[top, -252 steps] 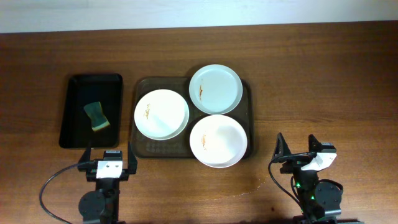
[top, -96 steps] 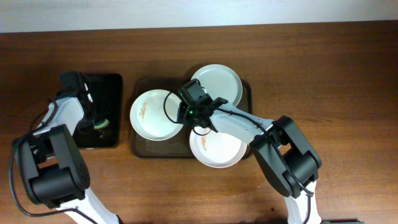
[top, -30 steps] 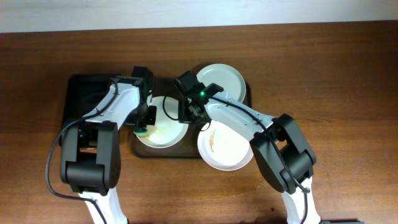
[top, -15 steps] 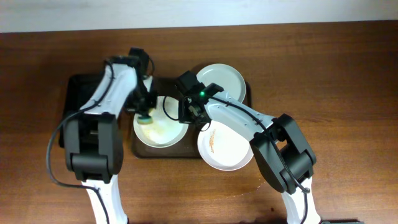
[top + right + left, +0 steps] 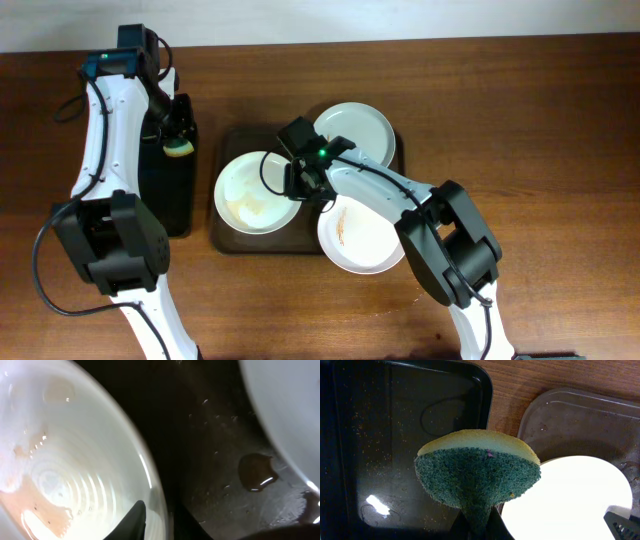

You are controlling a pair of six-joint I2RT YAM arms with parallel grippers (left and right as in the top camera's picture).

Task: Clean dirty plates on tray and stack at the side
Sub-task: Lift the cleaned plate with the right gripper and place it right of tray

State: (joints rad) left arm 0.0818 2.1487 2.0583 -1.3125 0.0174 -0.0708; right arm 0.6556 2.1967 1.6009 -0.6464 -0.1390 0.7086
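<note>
Three white plates are on the brown tray (image 5: 226, 243). The left plate (image 5: 245, 195) is wet with a pale orange film. The back plate (image 5: 355, 128) has an orange-brown smear. The front plate (image 5: 365, 238) has an orange smear and overhangs the tray's front edge. My left gripper (image 5: 178, 138) is shut on a green and yellow sponge (image 5: 477, 472) above the black tray (image 5: 395, 435). My right gripper (image 5: 160, 527) straddles the left plate's (image 5: 75, 460) right rim, one finger (image 5: 137, 517) inside, slightly off the rim, jaws a little apart.
The narrow black tray (image 5: 168, 215) lies left of the brown tray, its base speckled with droplets. A brown drop (image 5: 257, 472) sits on the wet brown tray (image 5: 215, 435) between plates. Bare wooden table (image 5: 520, 130) lies to the right and along the front.
My left arm has lifted the sponge off the left plate and swung it left and back over the black tray. My right gripper's jaws have eased together at the plate's rim.
</note>
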